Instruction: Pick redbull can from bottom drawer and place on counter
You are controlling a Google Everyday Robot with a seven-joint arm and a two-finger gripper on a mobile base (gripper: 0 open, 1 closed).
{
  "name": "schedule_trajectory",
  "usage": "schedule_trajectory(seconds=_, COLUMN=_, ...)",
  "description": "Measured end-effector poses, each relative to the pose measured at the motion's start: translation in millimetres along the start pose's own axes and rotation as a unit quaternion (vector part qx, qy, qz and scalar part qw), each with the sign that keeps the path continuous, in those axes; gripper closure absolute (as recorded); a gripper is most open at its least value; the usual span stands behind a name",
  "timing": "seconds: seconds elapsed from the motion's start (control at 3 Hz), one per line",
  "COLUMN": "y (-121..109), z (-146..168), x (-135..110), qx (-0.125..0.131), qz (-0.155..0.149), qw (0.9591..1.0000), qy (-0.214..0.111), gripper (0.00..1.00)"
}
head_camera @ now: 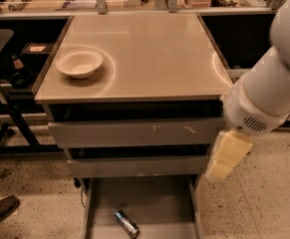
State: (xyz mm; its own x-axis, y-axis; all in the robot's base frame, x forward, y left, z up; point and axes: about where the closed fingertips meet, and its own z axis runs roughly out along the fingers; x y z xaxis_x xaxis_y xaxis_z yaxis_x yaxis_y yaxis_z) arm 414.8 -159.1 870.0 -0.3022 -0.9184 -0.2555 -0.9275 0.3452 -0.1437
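One can (126, 223) lies sideways in the drawer (149, 203). Our gripper (227, 156) hangs beside the cabinet (134, 133), open or closed we cannot tell. A clumsy touch might roll the can.

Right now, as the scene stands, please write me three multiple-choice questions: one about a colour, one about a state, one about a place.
1. What colour is the bowl on the counter? A. white B. blue C. black
2. How is the redbull can in the bottom drawer? A. upright B. lying on its side C. crushed flat
3. Where is the gripper? A. over the bowl B. inside the bottom drawer C. at the right end of the upper drawer fronts
Answers: 1 A, the bowl shows white against the beige counter. 2 B, its length rests on the drawer's floor. 3 C, it hangs there, outside the bottom drawer.
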Motion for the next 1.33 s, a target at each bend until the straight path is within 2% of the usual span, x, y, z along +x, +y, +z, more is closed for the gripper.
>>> schedule_trajectory(seconds=0.33, y=26.6, z=72.1, x=-4.4, qx=-0.023, qz=0.026, qw=0.9994, qy=-0.002, gripper=0.0)
schedule_trajectory(seconds=0.67, y=27.1, z=72.5, x=-4.5, qx=-0.023, qz=0.027, qw=0.9994, qy=-0.003, gripper=0.0)
schedule_trajectory(seconds=1.0, y=43.5, z=116.6, x=0.0, qx=-0.041, qz=0.046, qw=0.9981, qy=0.011, gripper=0.0)
schedule_trajectory(seconds=1.33, y=78.4, z=201.0, x=11.4, qx=-0.074, qz=0.092, qw=0.9928, qy=0.019, gripper=0.0)
